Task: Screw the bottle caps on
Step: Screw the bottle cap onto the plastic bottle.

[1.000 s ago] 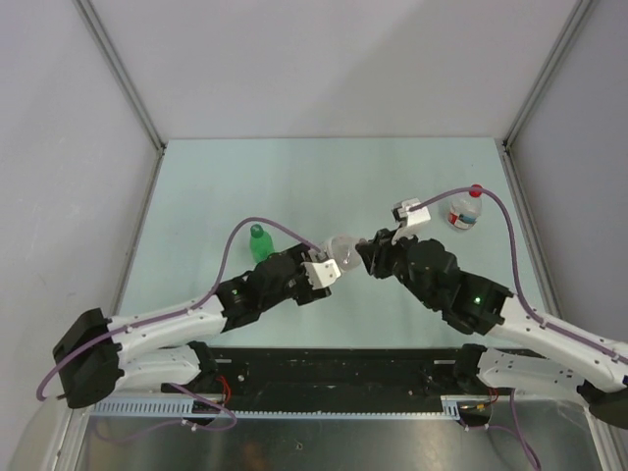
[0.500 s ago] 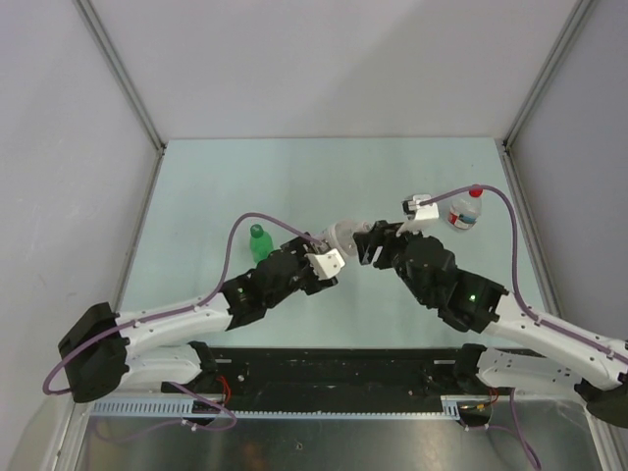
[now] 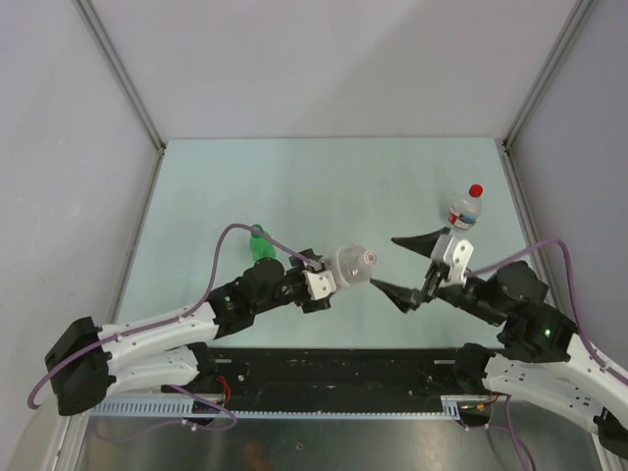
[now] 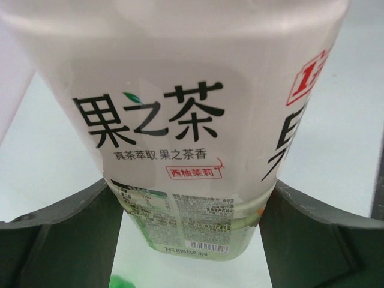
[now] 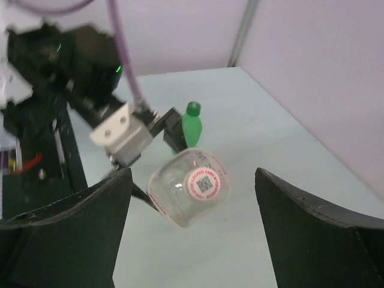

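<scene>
My left fingers (image 4: 54, 240) are clamped on the sides of the wide clear bottle (image 3: 345, 265). They hold it tipped, so its long axis runs nearly level with the neck aimed toward my right arm. The white cap (image 3: 369, 258) sits on that neck. Its flat top faces my right fingers (image 3: 420, 239), and in the right wrist view it looks straight back at the camera. My right fingers are spread wide and grasp nothing. The cap lies just short of their tips, roughly centred between them and touching neither. The red cap (image 3: 476, 190) tops the small clear bottle (image 3: 461, 214), which stands upright on the surface (image 3: 294, 186) farther back on my right. The green cap (image 5: 193, 108) tops the green bottle (image 5: 191, 133), upright just behind my left wrist.
</scene>
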